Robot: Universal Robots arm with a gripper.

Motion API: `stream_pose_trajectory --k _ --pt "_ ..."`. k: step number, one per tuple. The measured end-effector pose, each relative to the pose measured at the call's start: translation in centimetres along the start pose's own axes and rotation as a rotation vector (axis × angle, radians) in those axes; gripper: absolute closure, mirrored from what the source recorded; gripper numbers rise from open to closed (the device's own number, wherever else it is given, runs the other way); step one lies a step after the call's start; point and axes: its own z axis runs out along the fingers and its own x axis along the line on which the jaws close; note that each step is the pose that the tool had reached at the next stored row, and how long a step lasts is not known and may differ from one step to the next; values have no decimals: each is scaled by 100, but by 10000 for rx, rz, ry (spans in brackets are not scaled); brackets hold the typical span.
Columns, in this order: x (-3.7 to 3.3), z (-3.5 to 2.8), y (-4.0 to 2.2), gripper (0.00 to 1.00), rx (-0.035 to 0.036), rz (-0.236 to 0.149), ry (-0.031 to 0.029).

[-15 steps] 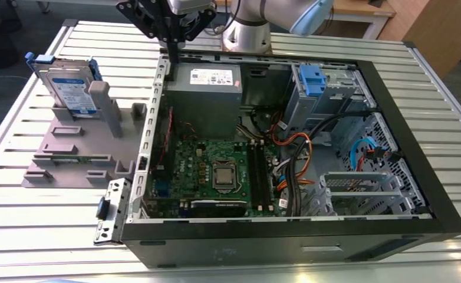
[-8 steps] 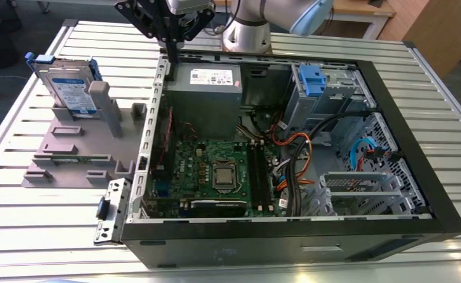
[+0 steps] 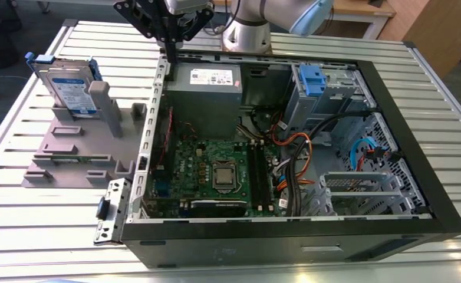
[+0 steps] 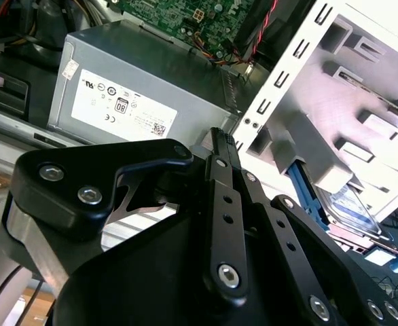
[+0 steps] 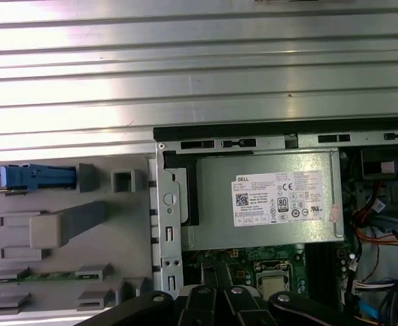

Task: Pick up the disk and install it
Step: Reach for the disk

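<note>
I had the end effector (image 3: 166, 68) up near the top of the exterior view, hanging over the side wall of the open computer case (image 3: 293, 231), next to the grey power supply (image 3: 207, 82). Its fingers looked pressed together at the tip and held nothing.

The disk (image 3: 67, 88) was well apart from it, at the upper left of the exterior view. It stood on its edge in a grey holder (image 3: 65, 150) on the slatted metal surface (image 3: 42, 218).

I was worried about a few things. The end effector was so close to the case wall that I thought a sideways move made too low could bang into it. With the fingers together, I judged they would push the disk instead of going around it. The disk stood tall and thin, so a bump could tip it over in the holder. A grey post (image 3: 101, 97) stood just beside the disk, and I thought the fingers could catch on it. The loose orange and black cables (image 3: 297, 153) inside the case could also snag something.

The disk was a flat silver-grey box with a white and blue label on its face. A bright blue plastic frame went around its edges. In the first wrist view I saw it (image 5: 36, 176) as a thin blue strip at the left of the frame.
</note>
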Motion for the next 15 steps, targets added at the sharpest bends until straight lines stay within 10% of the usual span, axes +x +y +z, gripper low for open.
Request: stream_pose_trajectory --k 15 --pt "34 -1 -3 89 4 -1 0"
